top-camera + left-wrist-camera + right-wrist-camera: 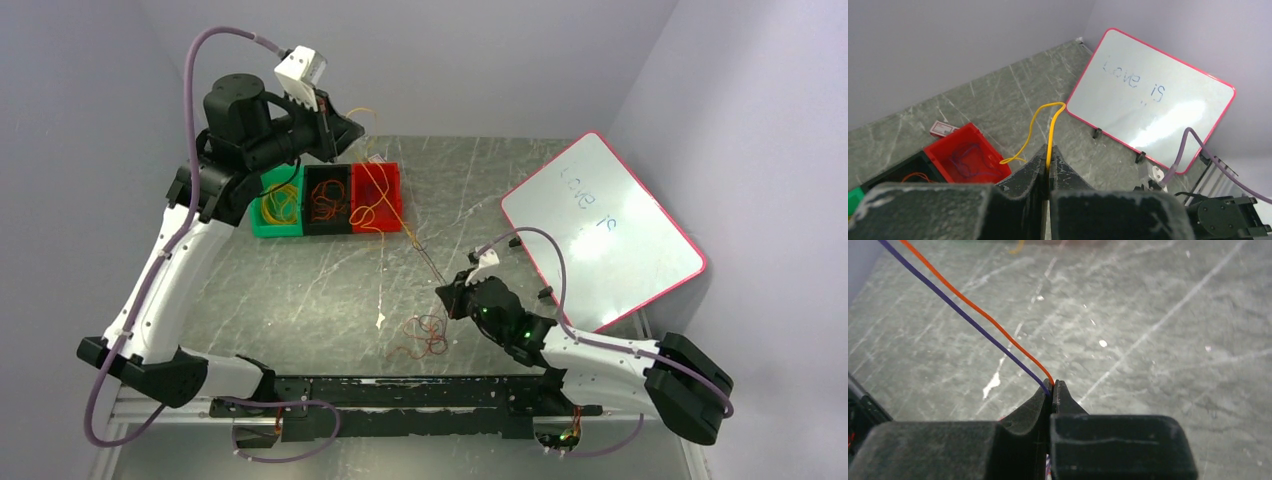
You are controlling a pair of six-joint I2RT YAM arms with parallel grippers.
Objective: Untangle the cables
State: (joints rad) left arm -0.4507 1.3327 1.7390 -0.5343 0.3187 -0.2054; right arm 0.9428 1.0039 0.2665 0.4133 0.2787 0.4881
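My left gripper is raised above the bins and shut on a yellow cable. The cable loops up from the fingertips and hangs down toward the red bin. My right gripper is low over the table and shut on an orange cable and a purple cable. Both run taut away toward the bins. A tangle of red and orange cables lies on the table just left of the right gripper. More cables lie in the green bin, the black bin and the red bin.
A whiteboard with a red rim leans at the right, behind the right arm; it also shows in the left wrist view. A small white label lies behind the red bin. Grey walls close the back and sides.
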